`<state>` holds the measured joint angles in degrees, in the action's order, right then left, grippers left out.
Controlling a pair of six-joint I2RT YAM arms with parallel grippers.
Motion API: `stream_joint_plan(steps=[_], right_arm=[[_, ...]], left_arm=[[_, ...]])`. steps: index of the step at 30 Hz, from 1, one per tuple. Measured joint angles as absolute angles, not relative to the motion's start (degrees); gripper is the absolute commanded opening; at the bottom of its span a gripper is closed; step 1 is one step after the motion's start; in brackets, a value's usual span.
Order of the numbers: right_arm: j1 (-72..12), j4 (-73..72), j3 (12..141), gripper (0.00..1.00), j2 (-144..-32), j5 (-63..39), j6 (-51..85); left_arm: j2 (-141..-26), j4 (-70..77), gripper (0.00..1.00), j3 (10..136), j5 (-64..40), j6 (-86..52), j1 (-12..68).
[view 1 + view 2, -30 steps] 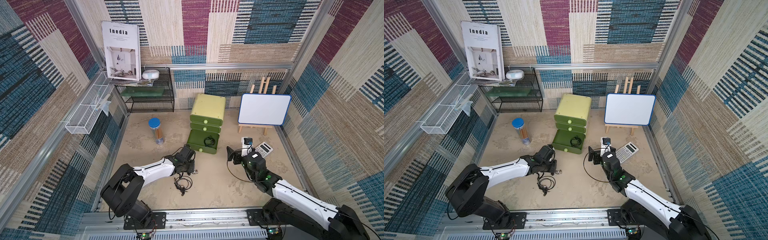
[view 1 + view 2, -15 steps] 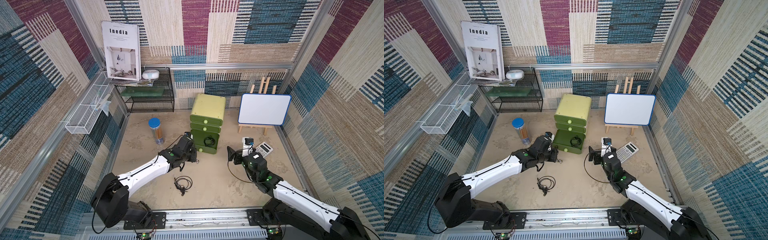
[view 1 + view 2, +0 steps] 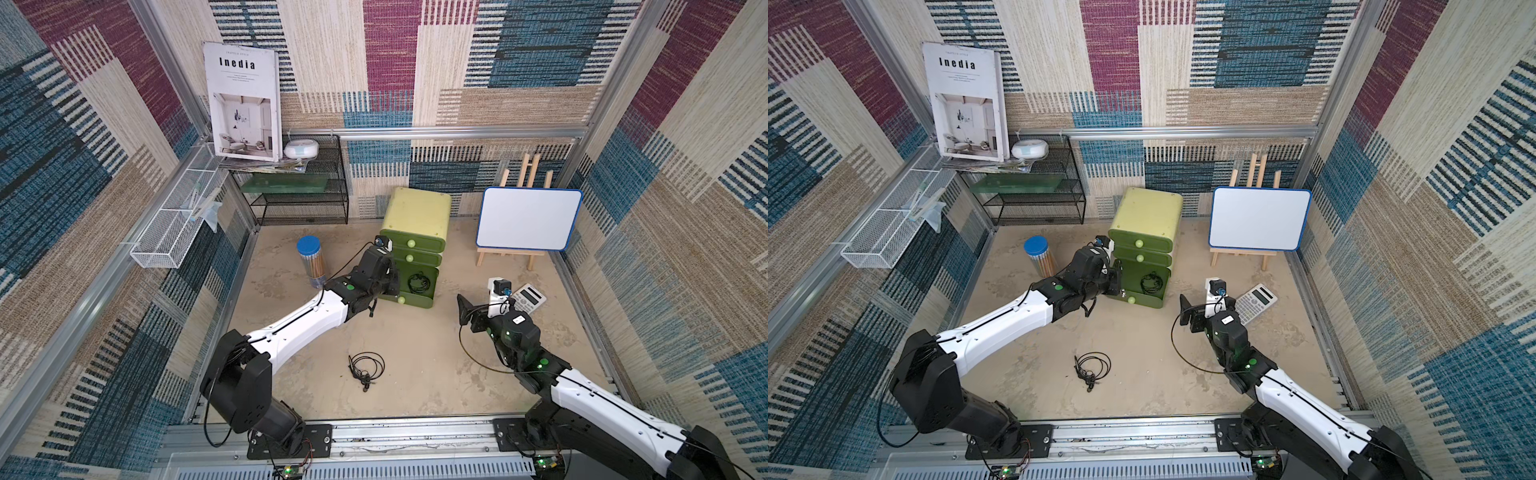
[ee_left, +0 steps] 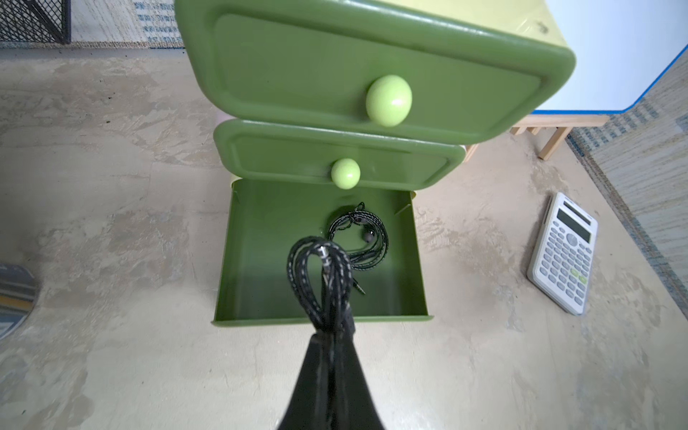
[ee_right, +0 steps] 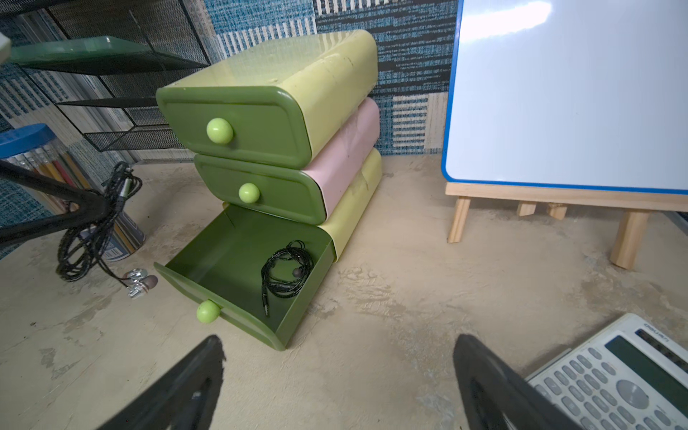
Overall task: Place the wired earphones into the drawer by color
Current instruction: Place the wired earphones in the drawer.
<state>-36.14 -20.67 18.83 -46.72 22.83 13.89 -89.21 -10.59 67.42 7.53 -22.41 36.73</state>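
The left gripper (image 4: 330,333) is clamped on a coiled black set of wired earphones (image 4: 320,275). Its loops hang from the tips and the buds dangle low, just outside the front corner of the pulled-out bottom drawer (image 5: 231,260) in the green drawer unit (image 3: 415,208). A second black set (image 5: 286,268) already lies in that drawer, on the side nearer the right arm. A third black set (image 3: 365,366) sits on the tabletop (image 3: 436,353), well apart from the unit. The right gripper (image 5: 338,350) hangs wide open and empty near the calculator (image 5: 614,383). From where I stand, the worry is those trailing buds: carried across too low, they could snag on the drawer's front lip and drag the coil loose or tug the light unit. Letting go too early would drop the set on the tabletop instead. The braided cable may also cling to the tips, or land tangled with the set already inside.
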Motion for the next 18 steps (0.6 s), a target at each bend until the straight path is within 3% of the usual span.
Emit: stream_joint_plan(steps=[18], right_arm=[[-36.14, -23.86, 16.80, 1.00, -45.17, 21.80, 8.95]], left_arm=[[-102.06, 1.72, 0.00, 70.52, 7.42, -24.01, 34.04]])
